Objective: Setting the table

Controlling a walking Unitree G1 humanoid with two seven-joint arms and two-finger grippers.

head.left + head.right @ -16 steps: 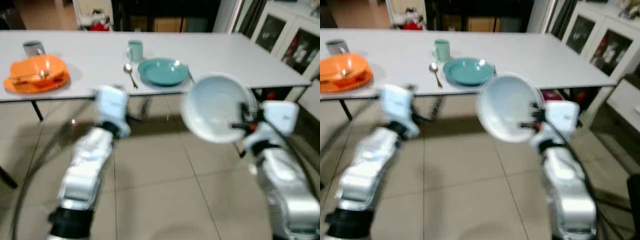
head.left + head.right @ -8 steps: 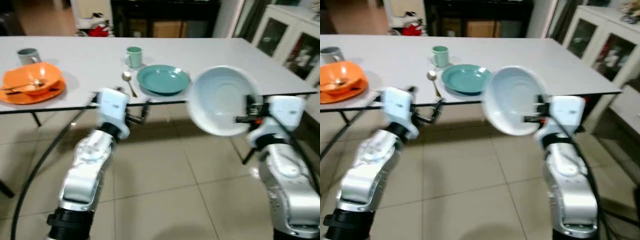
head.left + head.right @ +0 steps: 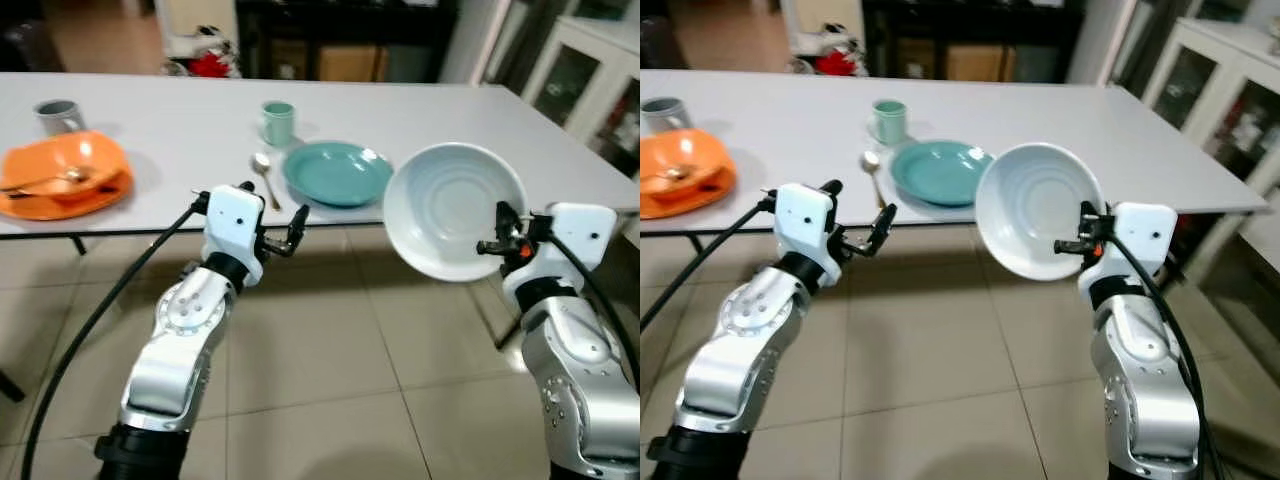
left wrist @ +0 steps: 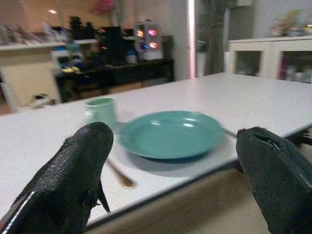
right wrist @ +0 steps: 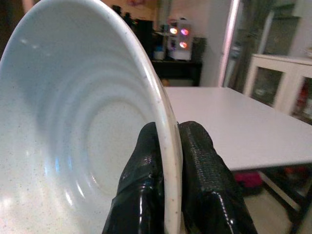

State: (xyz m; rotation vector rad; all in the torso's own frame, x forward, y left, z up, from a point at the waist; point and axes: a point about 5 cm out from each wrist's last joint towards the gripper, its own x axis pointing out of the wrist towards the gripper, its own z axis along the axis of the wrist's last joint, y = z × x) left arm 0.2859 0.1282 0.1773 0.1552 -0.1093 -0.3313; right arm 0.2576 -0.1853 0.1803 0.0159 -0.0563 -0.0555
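Note:
My right gripper (image 3: pixel 500 232) is shut on the rim of a pale blue bowl (image 3: pixel 452 208), held on edge in front of the table's near right edge; its fingers (image 5: pixel 146 165) pinch the rim. On the white table (image 3: pixel 170 115) stands a teal plate (image 3: pixel 336 172), with a spoon (image 3: pixel 266 178) to its left and a green mug (image 3: pixel 278 122) behind. My left gripper (image 3: pixel 272 222) hangs open and empty just before the table edge, level with the spoon. The teal plate (image 4: pixel 170 134) and mug (image 4: pixel 101 111) lie between its fingers (image 4: pixel 73 180).
An orange plate with an orange bowl and utensil (image 3: pixel 65 175) sits at the table's left, a grey mug (image 3: pixel 57 115) behind it. A white glass-door cabinet (image 3: pixel 590 70) stands at the right. Dark shelving with a red object (image 3: pixel 210 62) lies beyond the table. Tiled floor (image 3: pixel 330 350) is below.
The camera has come nearer the table and steadied. Both arms have stayed at about the same height, the right still holding the bowl; the left gripper now sits close to the table edge.

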